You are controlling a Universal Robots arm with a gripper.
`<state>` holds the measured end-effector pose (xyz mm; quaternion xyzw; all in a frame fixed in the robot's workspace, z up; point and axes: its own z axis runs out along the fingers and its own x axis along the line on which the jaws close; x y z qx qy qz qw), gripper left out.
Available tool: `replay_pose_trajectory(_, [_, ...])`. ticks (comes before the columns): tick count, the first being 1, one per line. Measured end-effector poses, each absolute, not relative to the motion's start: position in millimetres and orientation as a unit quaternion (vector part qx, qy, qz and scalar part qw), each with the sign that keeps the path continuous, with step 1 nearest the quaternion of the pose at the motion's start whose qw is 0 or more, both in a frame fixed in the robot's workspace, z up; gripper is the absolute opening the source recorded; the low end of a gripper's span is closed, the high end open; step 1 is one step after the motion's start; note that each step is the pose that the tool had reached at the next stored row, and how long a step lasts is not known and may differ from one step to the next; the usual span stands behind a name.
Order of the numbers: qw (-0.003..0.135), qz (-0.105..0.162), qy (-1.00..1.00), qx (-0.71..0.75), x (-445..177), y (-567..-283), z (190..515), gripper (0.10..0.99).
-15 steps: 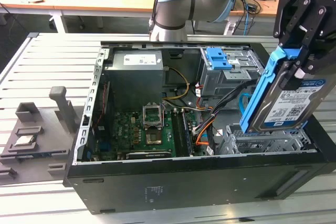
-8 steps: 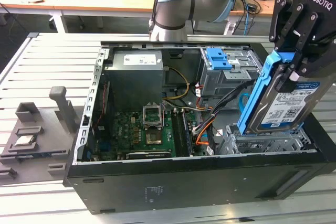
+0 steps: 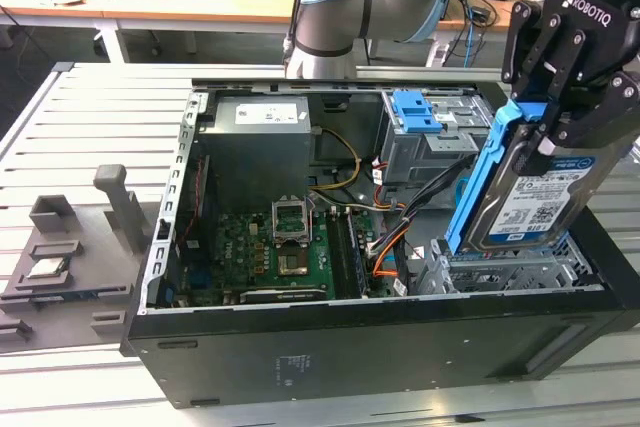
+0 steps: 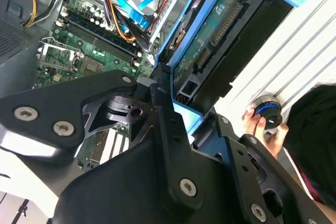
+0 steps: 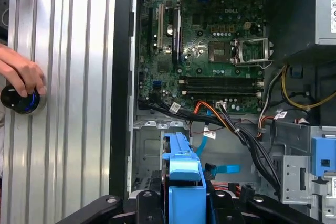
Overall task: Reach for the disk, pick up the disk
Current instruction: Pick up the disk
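While the open black computer case [image 3: 300, 347] lies on its side on your slatted metal desk [image 3: 90, 137], the black robot hand [image 3: 560, 112] grips one flat silver-grey hard disk [image 3: 535, 197] by the blue plastic frame [image 3: 480, 182] on its edges, fingers closed on the upper end. The disk hangs above the metal drive bay [image 3: 500, 272] at the exterior view's right, its long axis near upright and tilted, label side facing the camera. In both wrist views the blue frame [image 5: 181, 166] sits between the fingers. One green motherboard [image 5: 210, 45] lies inside the case. One person's hand [image 5: 21, 74] rests on one round black knob [image 5: 20, 99] on the desk.
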<state>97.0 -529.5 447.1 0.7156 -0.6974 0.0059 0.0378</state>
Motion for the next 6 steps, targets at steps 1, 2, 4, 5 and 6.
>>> replay_pose_trajectory(1, [0.038, 0.006, -0.697, 0.716, 96.9, -529.6, 447.1, 0.365])
replay_pose_trajectory(2, [0.038, 0.006, -0.697, 0.716, 96.9, -529.5, 447.1, 0.365])
replay_pose_trajectory(4, [0.038, 0.006, -0.697, 0.716, 96.8, -529.5, 447.0, 0.365])
replay_pose_trajectory(5, [0.038, 0.006, -0.697, 0.716, 96.8, -529.5, 447.0, 0.365])
replay_pose_trajectory(6, [0.038, 0.006, -0.697, 0.716, 96.8, -529.5, 446.9, 0.365])
